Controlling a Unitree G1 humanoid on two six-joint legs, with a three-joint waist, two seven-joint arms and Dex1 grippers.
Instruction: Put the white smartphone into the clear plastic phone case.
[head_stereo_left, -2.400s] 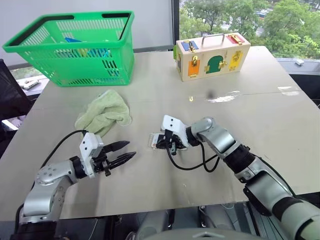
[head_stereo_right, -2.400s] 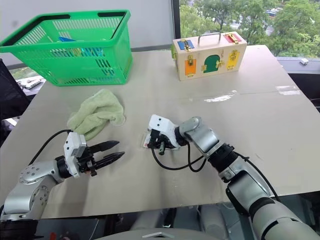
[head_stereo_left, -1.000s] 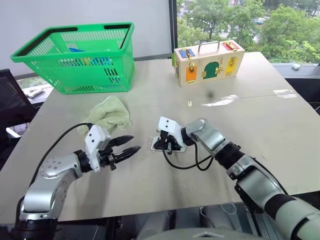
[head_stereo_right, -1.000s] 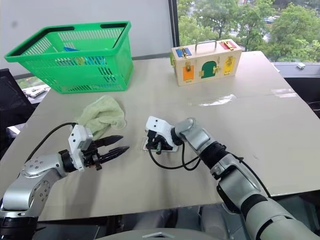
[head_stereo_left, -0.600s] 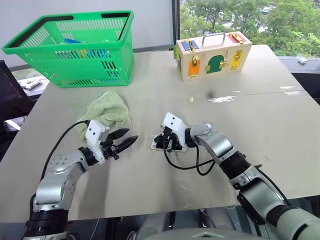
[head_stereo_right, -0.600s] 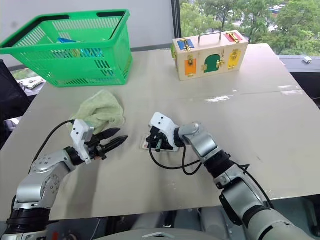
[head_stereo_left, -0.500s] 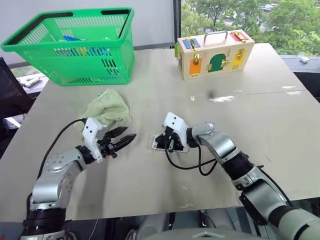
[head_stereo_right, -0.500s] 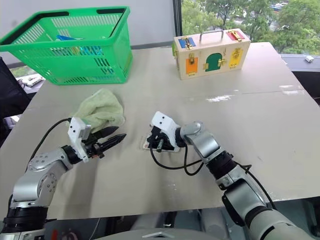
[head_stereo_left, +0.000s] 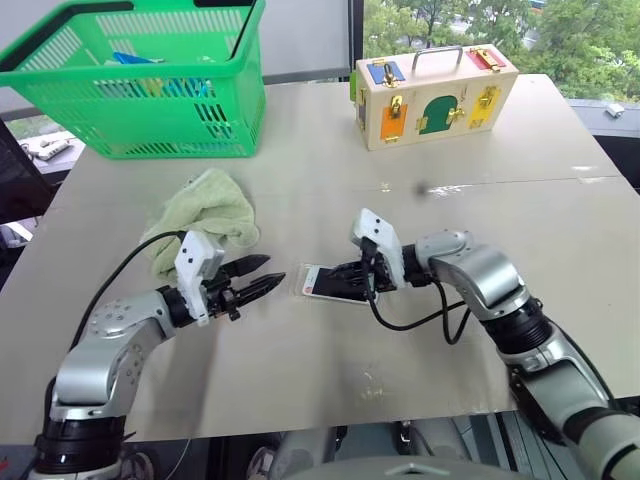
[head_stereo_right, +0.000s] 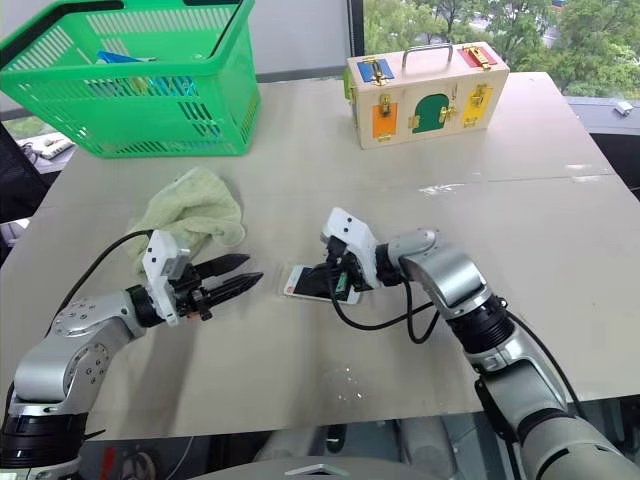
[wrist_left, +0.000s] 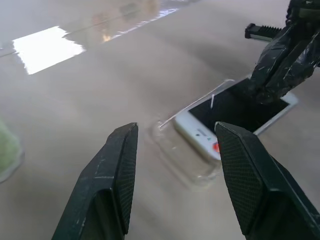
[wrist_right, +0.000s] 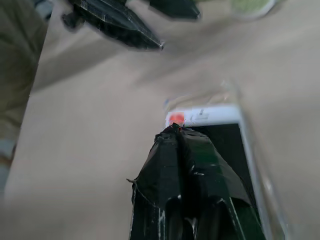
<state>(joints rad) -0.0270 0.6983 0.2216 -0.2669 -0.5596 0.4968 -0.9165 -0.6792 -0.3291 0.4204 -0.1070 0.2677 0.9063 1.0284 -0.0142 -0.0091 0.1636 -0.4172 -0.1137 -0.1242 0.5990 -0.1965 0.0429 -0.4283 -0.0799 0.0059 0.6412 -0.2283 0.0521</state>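
The slim white smartphone with a black glass screen (head_stereo_left: 330, 283) lies near the middle of the beige tabletop (head_stereo_left: 560, 230), closer to its front edge, partly over the clear plastic phone case (wrist_left: 187, 162). The right gripper (head_stereo_left: 362, 280), jaws clenched with nothing between them, holds its black fingertips just above the screen. The left gripper (head_stereo_left: 262, 278) hovers just beside the case, jaws parted and holding nothing.

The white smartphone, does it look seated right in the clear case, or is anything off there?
Not seated yet. The white smartphone lies askew over the clear plastic phone case: one end sits inside the rim, but the case's near end sticks out empty past it. The right end effector, shut, hovers above the screen; the left end effector hovers open beside it.
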